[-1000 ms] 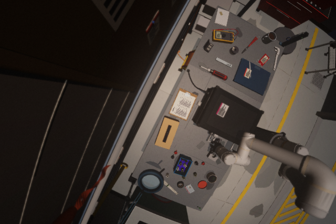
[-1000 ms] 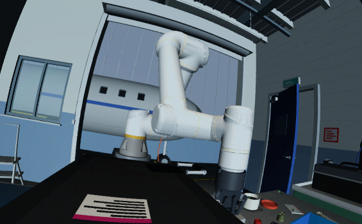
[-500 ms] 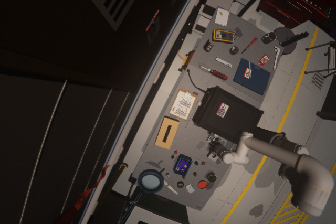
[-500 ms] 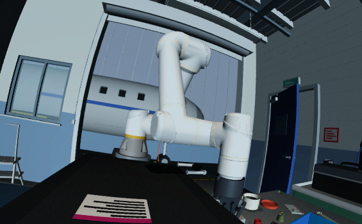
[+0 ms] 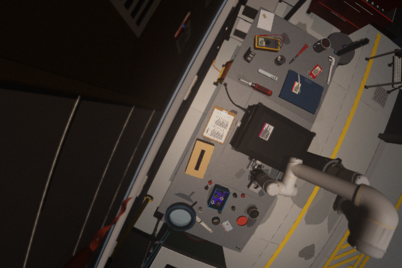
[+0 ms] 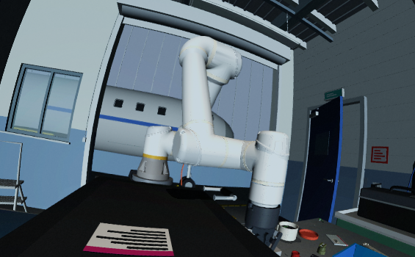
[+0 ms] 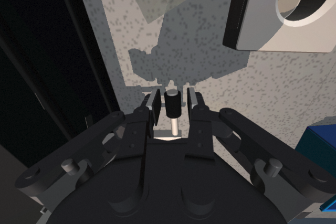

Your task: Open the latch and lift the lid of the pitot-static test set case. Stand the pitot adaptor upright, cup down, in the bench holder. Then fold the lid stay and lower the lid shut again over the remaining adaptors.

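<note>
The latch's black knob point(image 7: 172, 104) stands on a thin silver pin, between my fingers, at the front wall of the case. My gripper point(image 7: 172, 99) is partly open around the knob and holds nothing. The black pitot-static test set case point(image 5: 271, 135) sits mid-bench with its lid down and a white label with a pink edge on top. In the side camera my gripper point(image 5: 255, 168) is low against the case's front side. The bench holder point(image 7: 282, 10), a light block with a round hole, sits just beyond the gripper. The adaptors are hidden inside the case.
Behind the case lie a blue folder point(image 5: 301, 91), a red-handled screwdriver point(image 5: 258, 88) and a yellow multimeter point(image 5: 267, 43). A clipboard point(image 5: 219, 124) and a tan box point(image 5: 200, 158) lie beside the case. A blue block point(image 5: 218, 197), a red disc point(image 5: 241, 220) and a magnifier point(image 5: 179, 217) sit at the near end.
</note>
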{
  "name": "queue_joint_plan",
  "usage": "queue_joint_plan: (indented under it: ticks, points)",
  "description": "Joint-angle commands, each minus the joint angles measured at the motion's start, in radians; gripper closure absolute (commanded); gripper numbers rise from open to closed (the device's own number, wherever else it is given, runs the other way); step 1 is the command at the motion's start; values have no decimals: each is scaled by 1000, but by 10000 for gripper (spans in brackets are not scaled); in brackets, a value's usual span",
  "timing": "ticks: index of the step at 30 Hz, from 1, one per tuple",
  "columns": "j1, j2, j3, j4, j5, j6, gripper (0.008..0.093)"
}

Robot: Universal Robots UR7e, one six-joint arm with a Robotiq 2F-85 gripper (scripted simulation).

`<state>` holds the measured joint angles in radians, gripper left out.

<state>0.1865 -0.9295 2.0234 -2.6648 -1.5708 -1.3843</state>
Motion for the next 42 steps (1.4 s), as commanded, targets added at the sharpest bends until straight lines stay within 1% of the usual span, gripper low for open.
queue_joint_plan:
  ticks: [1, 5, 19, 20, 42]
  points:
    - [0, -1, 0, 0, 0, 0, 634]
    - [0, -1, 0, 0, 0, 0, 644]
    - [0, -1, 0, 0, 0, 0, 924]
    - [0, -1, 0, 0, 0, 0, 934]
    - [0, -2, -1, 1, 0, 1, 934]
